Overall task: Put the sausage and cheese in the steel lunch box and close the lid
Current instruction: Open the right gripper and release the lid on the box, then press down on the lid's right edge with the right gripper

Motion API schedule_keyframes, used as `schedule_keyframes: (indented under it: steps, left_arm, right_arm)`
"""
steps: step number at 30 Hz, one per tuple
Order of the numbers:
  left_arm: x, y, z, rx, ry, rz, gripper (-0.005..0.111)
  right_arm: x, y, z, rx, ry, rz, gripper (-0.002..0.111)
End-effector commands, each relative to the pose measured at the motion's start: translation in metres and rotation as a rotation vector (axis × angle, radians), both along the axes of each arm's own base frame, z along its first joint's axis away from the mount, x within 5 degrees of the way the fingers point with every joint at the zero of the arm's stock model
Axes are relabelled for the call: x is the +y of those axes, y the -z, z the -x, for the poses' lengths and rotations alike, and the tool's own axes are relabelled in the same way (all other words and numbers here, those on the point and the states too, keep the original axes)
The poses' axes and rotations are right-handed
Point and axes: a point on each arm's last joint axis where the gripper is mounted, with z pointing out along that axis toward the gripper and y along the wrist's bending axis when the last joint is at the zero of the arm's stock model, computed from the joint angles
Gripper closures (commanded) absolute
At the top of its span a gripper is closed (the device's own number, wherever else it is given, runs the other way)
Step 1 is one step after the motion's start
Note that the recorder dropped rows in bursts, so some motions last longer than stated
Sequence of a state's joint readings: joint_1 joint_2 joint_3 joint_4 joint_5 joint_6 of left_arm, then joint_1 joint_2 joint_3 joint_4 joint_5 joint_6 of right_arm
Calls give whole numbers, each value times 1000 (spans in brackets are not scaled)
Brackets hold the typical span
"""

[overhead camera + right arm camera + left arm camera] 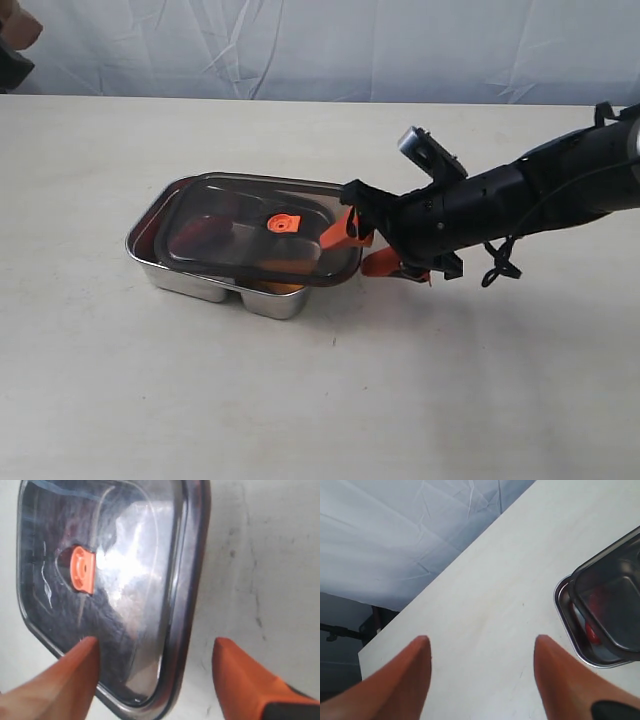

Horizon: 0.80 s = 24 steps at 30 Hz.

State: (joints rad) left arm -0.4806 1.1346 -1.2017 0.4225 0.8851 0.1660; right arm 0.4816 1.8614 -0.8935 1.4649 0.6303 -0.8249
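The steel lunch box (180, 281) stands left of the table's middle. The dark translucent lid (230, 215) lies on top of it, shifted toward the right so the box's left rim shows. Its orange valve tab (283, 223) faces up. My right gripper (365, 248) is open at the lid's right end, one finger over the lid (125, 555) and one beside it above the table. A red blur under the lid (615, 585) is the sausage (592, 630). I cannot pick out the cheese. My left gripper (481, 638) is open over bare table, away from the box (565, 610).
A white cloth backdrop (330, 45) hangs behind the table's far edge. The light tabletop (300, 400) spreads out in front of the box and to both sides. The right arm (520, 195) reaches in from the right.
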Motion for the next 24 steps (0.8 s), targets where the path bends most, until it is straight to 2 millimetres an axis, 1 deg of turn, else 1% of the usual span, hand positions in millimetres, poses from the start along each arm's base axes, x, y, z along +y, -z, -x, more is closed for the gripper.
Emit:
schedule_keyframes:
  steps: [1, 4, 5, 6, 8, 10, 11, 13, 14, 17, 18, 21, 24]
  left_arm:
    - [3, -3, 2, -12, -11, -7, 49]
    - [3, -3, 2, -12, -11, -7, 49]
    - [3, -3, 2, -12, -11, -7, 49]
    - [3, -3, 2, -12, -11, -7, 49]
    - [3, -3, 2, -9, -14, -11, 49]
    - [4, -2, 2, 1, -19, -16, 49]
    - [4, -1, 3, 9, -22, -19, 50]
    - [5, 0, 4, 24, -33, -25, 56]
    - [6, 0, 4, 29, -35, -28, 62]
    - [6, 1, 4, 45, -41, -6, 93]
    - [7, 2, 3, 49, -51, 3, 106]
    - [11, 7, -2, 37, -76, 41, 106]
    - [15, 24, -8, 66, -95, 88, 106]
  right_arm:
    - [-11, -19, -3, -73, -21, -3, 46]
    - [-22, -27, -5, -119, -39, 28, 46]
    - [-25, -29, -6, -119, -34, 38, 47]
    - [-29, -30, -6, -115, -28, 53, 51]
    - [-35, -32, -7, -105, -14, 76, 65]
    - [-38, -31, -8, -98, 6, 98, 91]
    - [-38, -31, -9, -99, 16, 99, 107]
    - [-37, -32, -11, -107, 55, 97, 108]
    - [-36, -32, -12, -113, 69, 99, 109]
    - [-32, -32, -12, -135, 96, 112, 109]
    - [-30, -32, -12, -140, 100, 117, 109]
    - [-26, -31, -10, -133, 106, 119, 109]
    - [-21, -27, -9, -140, 101, 134, 109]
